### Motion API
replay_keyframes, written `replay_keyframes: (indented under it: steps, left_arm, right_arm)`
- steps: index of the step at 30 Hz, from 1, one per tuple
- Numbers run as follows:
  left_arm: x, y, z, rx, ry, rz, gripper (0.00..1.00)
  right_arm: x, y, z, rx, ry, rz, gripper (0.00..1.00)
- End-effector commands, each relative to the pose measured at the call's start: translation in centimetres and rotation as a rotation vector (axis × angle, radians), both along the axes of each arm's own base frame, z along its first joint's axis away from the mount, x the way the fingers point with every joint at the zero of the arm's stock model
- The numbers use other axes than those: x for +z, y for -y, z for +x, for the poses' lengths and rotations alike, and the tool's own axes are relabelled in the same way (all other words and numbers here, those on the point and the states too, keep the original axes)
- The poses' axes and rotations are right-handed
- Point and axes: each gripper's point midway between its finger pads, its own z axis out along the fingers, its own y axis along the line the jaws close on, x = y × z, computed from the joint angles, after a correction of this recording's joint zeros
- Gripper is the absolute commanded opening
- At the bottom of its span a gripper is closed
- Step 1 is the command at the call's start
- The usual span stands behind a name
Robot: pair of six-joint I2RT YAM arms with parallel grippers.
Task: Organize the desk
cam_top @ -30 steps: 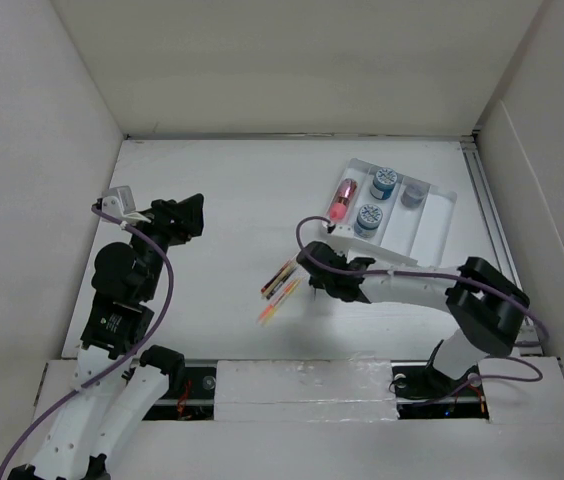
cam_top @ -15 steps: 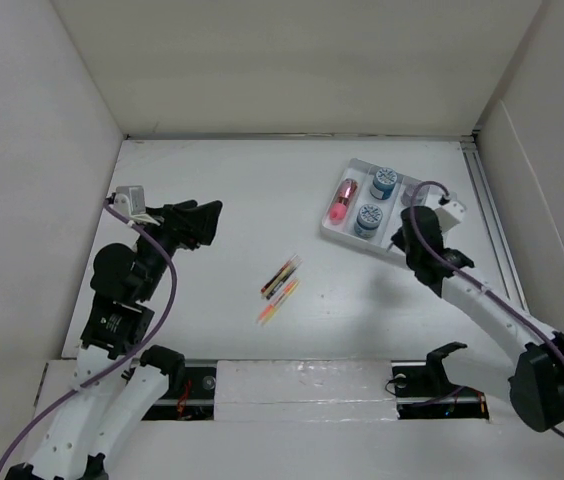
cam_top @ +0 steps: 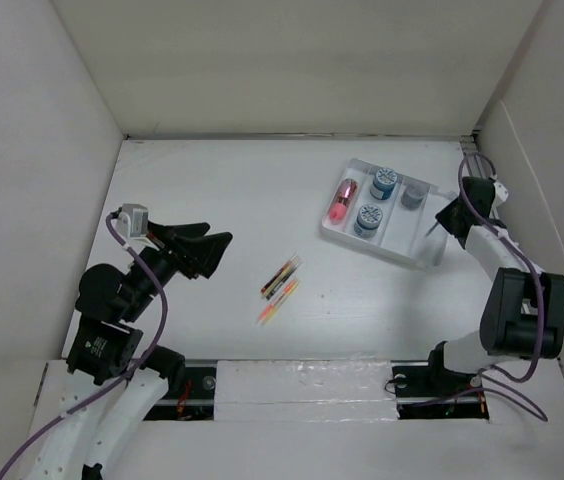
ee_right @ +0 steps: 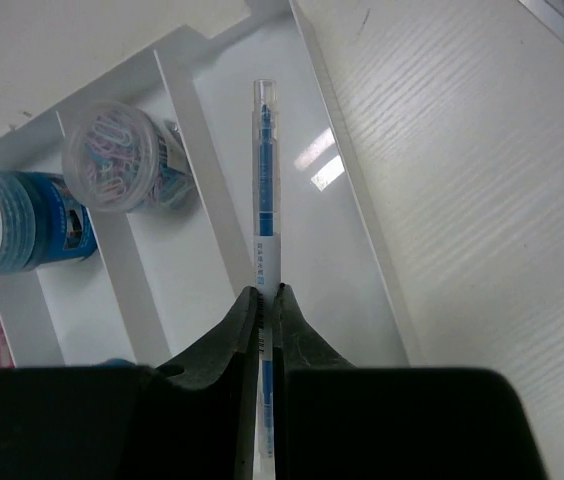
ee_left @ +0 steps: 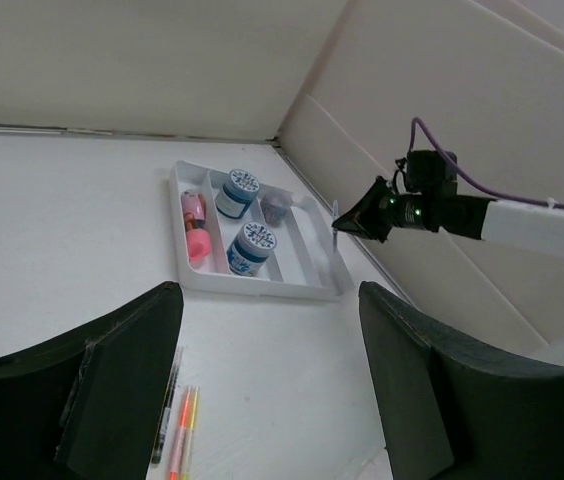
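Note:
On the white desk lie loose pens, several dark and two orange-yellow, also low in the left wrist view as pens. My left gripper hovers left of them, open and holding nothing. My right gripper is shut on a blue-and-white pen. It holds the pen lengthwise over the rightmost long slot of the white tray at the desk's far right.
The tray holds a pink item, two blue-lidded jars and a clear jar of paperclips. White walls enclose the desk on three sides, the right one close to the right arm.
The right arm swung from beside the loose pens at mid-desk across to the tray's right side, carrying the blue pen. The left gripper drifted right and nearer to the pens.

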Motion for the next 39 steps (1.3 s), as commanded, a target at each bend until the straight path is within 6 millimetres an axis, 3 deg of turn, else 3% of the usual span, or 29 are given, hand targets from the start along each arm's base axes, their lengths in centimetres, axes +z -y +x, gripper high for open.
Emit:
replay_keyframes:
  steps: [1,6,10,14,15,16,17,19,21,22,24,26,27,28,29,30,33,34,36,39]
  left_arm:
    - [-1.8,0.3,-0.6,-0.028,-0.031,0.026,0.67]
    - [-5.5,-0.6,-0.4,0.018,-0.087,0.093,0.67]
    - [-5.6,-1.2,-0.9,0.038,-0.075,0.116,0.67]
    - [-5.7,-2.9,-0.8,0.13,-0.08,0.121,0.68]
    - [-5.7,-2.9,-1.0,0.131,-0.073,0.118,0.68]
    - [-5.5,-3.0,-1.2,0.13,-0.062,0.11,0.68]
    - [-5.6,-3.0,-1.2,0.13,-0.061,0.112,0.69]
    - [-5.9,-2.8,-0.9,0.126,-0.074,0.118,0.69]
    - [-6.1,-2.6,-0.8,0.118,-0.081,0.122,0.69]
    - [-6.2,-2.6,-0.7,0.118,-0.085,0.126,0.69]
    - [-6.3,-2.5,-0.6,0.116,-0.087,0.129,0.69]
    - [-6.4,-2.5,-0.6,0.115,-0.087,0.129,0.69]
    - [-6.4,-2.5,-0.6,0.115,-0.09,0.127,0.69]
    - [-6.4,-2.5,-0.6,0.118,-0.089,0.128,0.69]
    - [-6.5,-2.5,-0.5,0.118,-0.093,0.128,0.69]
    - [-6.7,-2.5,-0.4,0.12,-0.101,0.13,0.69]
    - [-7.0,-2.3,-0.2,0.112,-0.113,0.131,0.69]
    - [-7.1,-2.2,-0.2,0.109,-0.115,0.133,0.69]
    - [-7.6,-1.9,0.1,0.094,-0.136,0.145,0.69]
    - [-8.1,-1.5,0.3,0.078,-0.157,0.158,0.68]
  right_arm:
    - [0.2,-0.2,1.8,0.093,-0.023,0.006,0.03]
    - [-0.8,0.5,2.7,0.121,-0.095,-0.038,0.02]
    - [-1.2,0.9,3.0,0.108,-0.133,-0.046,0.03]
    - [-1.4,3.3,2.4,-0.017,-0.189,-0.109,0.09]
    - [-1.3,3.6,2.2,-0.041,-0.185,-0.119,0.18]
    - [-1.1,3.8,2.2,-0.054,-0.174,-0.123,0.41]
    - [-0.7,3.9,2.3,-0.074,-0.159,-0.123,0.54]
    - [1.9,3.2,2.8,-0.085,-0.068,-0.154,0.71]
    - [2.3,2.5,2.6,-0.077,-0.057,-0.168,0.73]
    - [4.0,2.0,2.3,-0.08,-0.012,-0.176,0.73]
    - [6.1,-1.3,2.6,-0.018,0.079,-0.181,0.67]
    - [8.6,-4.5,1.3,0.054,0.173,-0.175,0.52]
    - [9.1,-7.6,0.9,0.138,0.207,-0.163,0.45]
    - [10.0,-9.2,0.6,0.175,0.255,-0.147,0.36]
    - [9.9,-10.1,-0.7,0.212,0.278,-0.149,0.36]
    - [10.6,-11.1,-1.3,0.233,0.311,-0.139,0.26]
    - [9.1,-12.0,-3.1,0.28,0.263,-0.118,0.1]
    - [8.7,-13.0,-3.9,0.307,0.258,-0.105,0.0]
    - [8.1,-15.4,-5.6,0.395,0.284,-0.051,0.0]
    - [7.7,-20.6,-8.2,0.522,0.322,0.059,0.0]
